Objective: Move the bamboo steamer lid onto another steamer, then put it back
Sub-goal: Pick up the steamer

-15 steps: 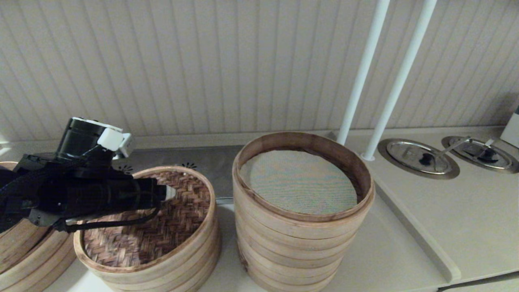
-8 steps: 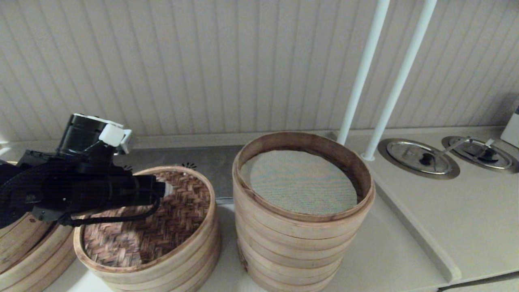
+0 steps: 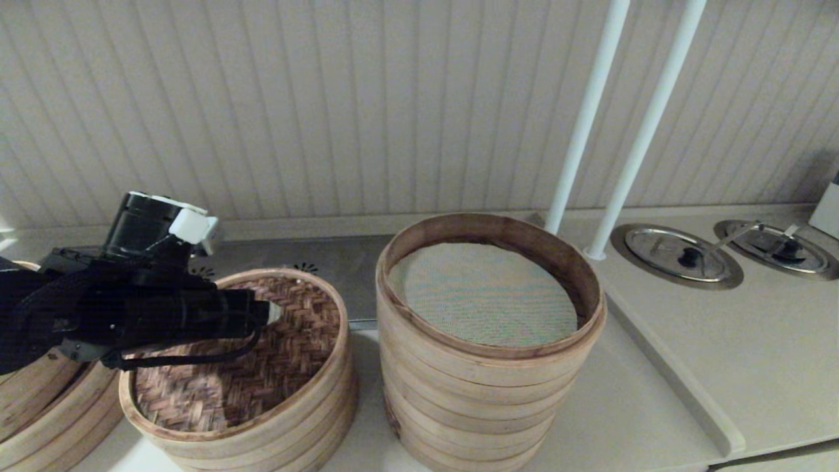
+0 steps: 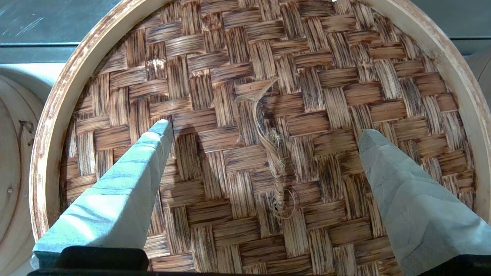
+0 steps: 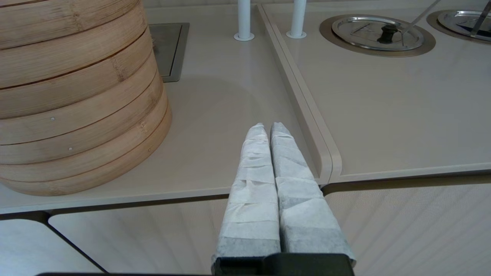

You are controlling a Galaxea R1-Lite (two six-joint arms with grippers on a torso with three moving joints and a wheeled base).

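Note:
The bamboo steamer lid (image 3: pixel 288 354) lies on a low steamer at the left, its dark woven face (image 4: pixel 307 96) up inside the pale hoop. My left gripper (image 3: pixel 270 313) hovers open just above that face. Its two fingers straddle the frayed fibre loop (image 4: pixel 274 168) at the lid's centre, with nothing held between them (image 4: pixel 264 130). The tall steamer stack (image 3: pixel 488 387) stands to the lid's right, its grey-green mesh liner (image 3: pixel 482 295) uncovered. My right gripper (image 5: pixel 268 126) is shut and empty, parked beyond the counter's front edge, to the right of the tall stack (image 5: pixel 76 96).
More bamboo trays (image 3: pixel 39 406) sit at the far left under my left arm. Two white poles (image 3: pixel 583 131) rise behind the tall stack. A raised counter ridge (image 3: pixel 662 373) separates a section with round metal lids (image 3: pixel 678 255). The panelled wall is close behind.
My left arm has shifted only slightly, its wrist a little to the right. The gripper stays open over the lid, and the lid has not moved.

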